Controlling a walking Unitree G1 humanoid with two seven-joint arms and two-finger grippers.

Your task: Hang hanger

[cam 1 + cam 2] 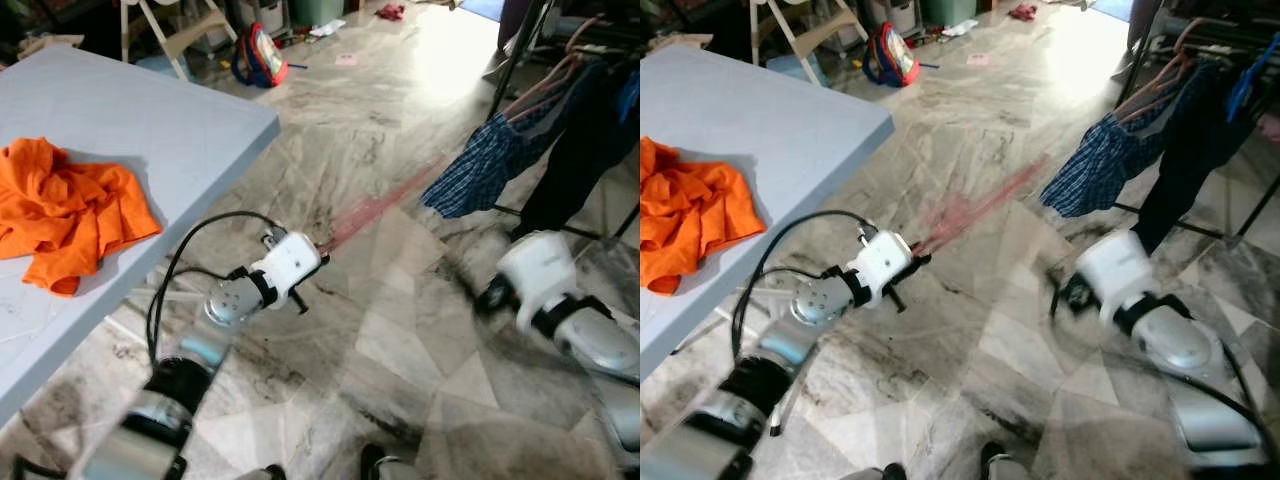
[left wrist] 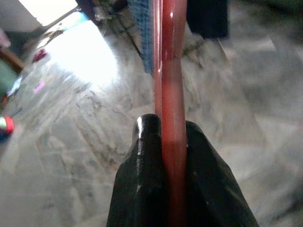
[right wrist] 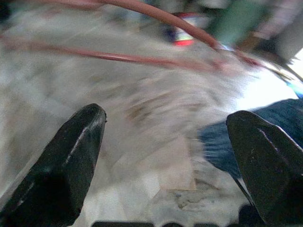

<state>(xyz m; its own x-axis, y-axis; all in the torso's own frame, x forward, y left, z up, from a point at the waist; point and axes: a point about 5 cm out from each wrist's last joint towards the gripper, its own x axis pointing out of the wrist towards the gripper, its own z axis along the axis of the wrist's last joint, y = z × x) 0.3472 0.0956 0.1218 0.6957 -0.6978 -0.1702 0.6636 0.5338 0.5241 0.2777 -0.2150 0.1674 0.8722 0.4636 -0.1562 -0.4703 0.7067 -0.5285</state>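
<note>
Marble floor tiles (image 1: 400, 330), grey and veined, spread out below me, with bright light glaring off them farther back. On my left stands a pale blue table (image 1: 150, 120), and a crumpled orange garment (image 1: 65, 215) lies on it near the edge. My left gripper (image 2: 165, 142) reaches forward over the floor beside the table corner, its two black fingers (image 2: 142, 179) pinched tight around a red hanger (image 1: 375, 208), which streaks out blurred from the fingertips toward the right. In the left wrist view the hanger's red bar (image 2: 170, 94) runs straight out between the fingers. My right gripper (image 3: 170, 161) is held low over the floor on my right, its fingers spread wide apart with nothing between them; in the right wrist view the hanger's red wire curves across the background. Beyond my right arm stands a clothes rack (image 1: 520, 50) where a blue checked garment (image 1: 490, 160) and a dark garment (image 1: 580, 140) hang on hangers. A red and blue bag (image 1: 260, 55) sits on the floor well behind the table.
</note>
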